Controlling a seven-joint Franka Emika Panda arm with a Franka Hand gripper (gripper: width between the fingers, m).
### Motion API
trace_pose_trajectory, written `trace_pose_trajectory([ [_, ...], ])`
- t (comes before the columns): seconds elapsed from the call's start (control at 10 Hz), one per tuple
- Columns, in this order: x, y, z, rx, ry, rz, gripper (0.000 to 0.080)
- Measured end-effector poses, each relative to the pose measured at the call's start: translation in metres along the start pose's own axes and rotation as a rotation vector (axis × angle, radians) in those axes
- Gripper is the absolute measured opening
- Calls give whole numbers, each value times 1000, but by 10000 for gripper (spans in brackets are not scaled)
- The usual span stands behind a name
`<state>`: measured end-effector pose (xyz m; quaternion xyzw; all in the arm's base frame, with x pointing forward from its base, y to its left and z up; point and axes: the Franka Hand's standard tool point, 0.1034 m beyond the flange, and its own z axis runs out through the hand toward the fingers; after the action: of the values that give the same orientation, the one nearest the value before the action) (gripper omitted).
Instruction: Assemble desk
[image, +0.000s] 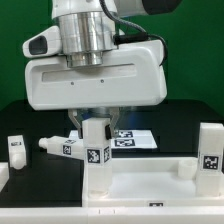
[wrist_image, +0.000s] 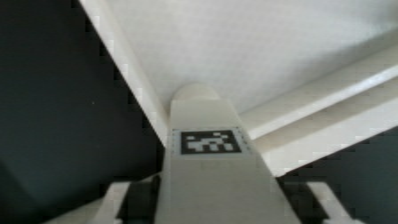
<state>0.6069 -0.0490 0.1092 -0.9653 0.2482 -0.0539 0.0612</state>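
In the exterior view a white desk leg (image: 97, 155) stands upright on the near edge of the flat white tabletop panel (image: 150, 182). My gripper (image: 96, 122) comes down over the leg's top, one finger on each side. The wrist view looks down the same leg (wrist_image: 214, 120) to its square tag, with the tabletop (wrist_image: 267, 50) beyond it. There the gripper (wrist_image: 217, 205) has its fingers (wrist_image: 125, 200) pressed close against both flanks of the leg, shut on it.
Another leg (image: 15, 150) lies at the exterior view's left, one lies on its side (image: 62, 147) beside it, and a third (image: 210, 150) stands at the right. The marker board (image: 132, 138) lies behind on the black table.
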Motion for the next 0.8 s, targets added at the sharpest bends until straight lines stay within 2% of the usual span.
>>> trace_pose_trajectory([
  [0.1, 1, -2, 2, -2, -4, 115, 285],
  [0.3, 16, -8, 4, -5, -16, 443, 285],
  [0.6, 15, -17, 7, 16, -74, 1041, 285],
  [0.8, 17, -17, 7, 24, -78, 1071, 285],
])
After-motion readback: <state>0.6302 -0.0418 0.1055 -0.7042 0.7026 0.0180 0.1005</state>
